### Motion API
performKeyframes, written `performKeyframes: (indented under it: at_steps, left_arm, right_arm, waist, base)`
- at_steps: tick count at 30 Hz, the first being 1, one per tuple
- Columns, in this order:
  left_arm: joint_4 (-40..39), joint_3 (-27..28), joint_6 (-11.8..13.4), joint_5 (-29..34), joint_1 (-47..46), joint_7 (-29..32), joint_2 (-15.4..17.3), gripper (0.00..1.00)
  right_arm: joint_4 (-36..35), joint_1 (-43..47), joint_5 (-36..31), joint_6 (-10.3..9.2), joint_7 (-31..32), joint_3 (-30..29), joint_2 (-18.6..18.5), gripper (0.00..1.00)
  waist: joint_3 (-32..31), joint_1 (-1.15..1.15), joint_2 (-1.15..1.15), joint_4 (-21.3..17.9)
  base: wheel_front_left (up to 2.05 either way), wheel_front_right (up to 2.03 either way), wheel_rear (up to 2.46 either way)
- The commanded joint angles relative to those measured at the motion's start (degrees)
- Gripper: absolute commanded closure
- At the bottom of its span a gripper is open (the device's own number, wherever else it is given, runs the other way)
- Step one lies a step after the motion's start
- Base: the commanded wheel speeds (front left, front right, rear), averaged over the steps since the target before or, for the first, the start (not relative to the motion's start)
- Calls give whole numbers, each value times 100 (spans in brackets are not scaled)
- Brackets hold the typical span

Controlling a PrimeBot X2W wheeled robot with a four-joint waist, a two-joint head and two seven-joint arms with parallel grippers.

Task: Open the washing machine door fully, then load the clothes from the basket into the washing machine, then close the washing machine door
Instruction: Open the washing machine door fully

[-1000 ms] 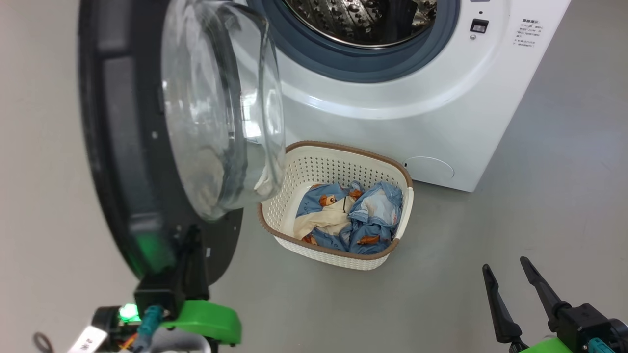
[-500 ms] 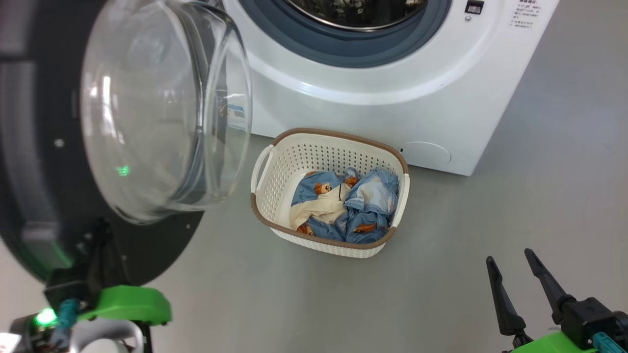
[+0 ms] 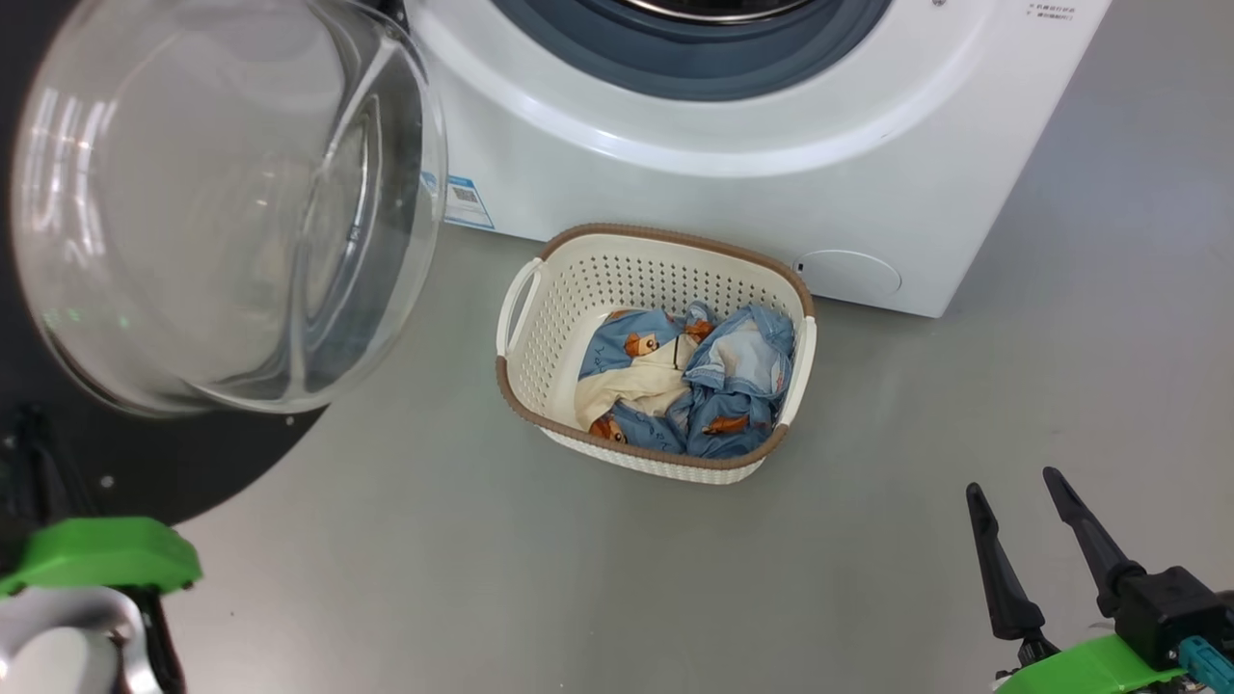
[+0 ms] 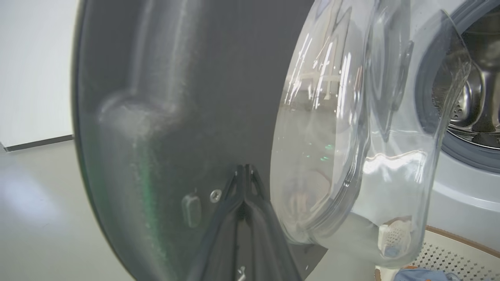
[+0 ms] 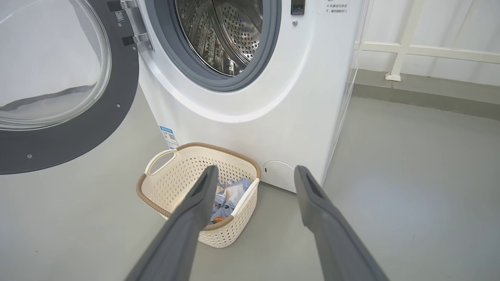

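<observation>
Two right fingers (image 3: 1000,569) spread, clothes (image 3: 684,386) in basket (image 3: 627,284), washing machine door (image 3: 222,212) open

Left tool (image 4: 244,171) closed, right tool (image 3: 1012,480) spread wide.

In the left wrist view the left tool's two dark fingers (image 4: 224,226) rise from the bottom edge pressed together, meeting in one narrow tip. In the head view its green wrist mount (image 3: 96,557) sits in the lower left corner, with a pale rounded forearm (image 3: 53,651) just below it. The right tool stands at the lower right, long fingers parted in a V and pointing up that view, above a black body and a green mount (image 3: 1089,665). The right wrist view shows the same wide gap between them.
</observation>
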Motion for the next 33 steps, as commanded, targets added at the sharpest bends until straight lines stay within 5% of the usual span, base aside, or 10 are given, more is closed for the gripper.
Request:
performKeyframes:
  at_steps: [1, 18, 33]
  left_arm:
    - [40, 414, -63, -39, -308, -65, 348, 100]
    - [1584, 1405, -1035, 197, -1154, -69, 390, 100]
    - [2169, 2018, -1511, 799, -1359, -70, 271, 100]
  right_arm:
    - [-179, -172, 79, 9, 16, 123, -83, 0]
    - [-223, -295, 115, 9, 61, 137, -179, 0]
    - [-161, -297, 115, 9, 50, 215, -137, 0]
  waist:
    - [47, 0, 0, 4]
    - [215, 0, 0, -51]
    - [78, 0, 0, -94]
  base:
    - [0, 0, 0]
    - [0, 0, 0]
    - [0, 0, 0]
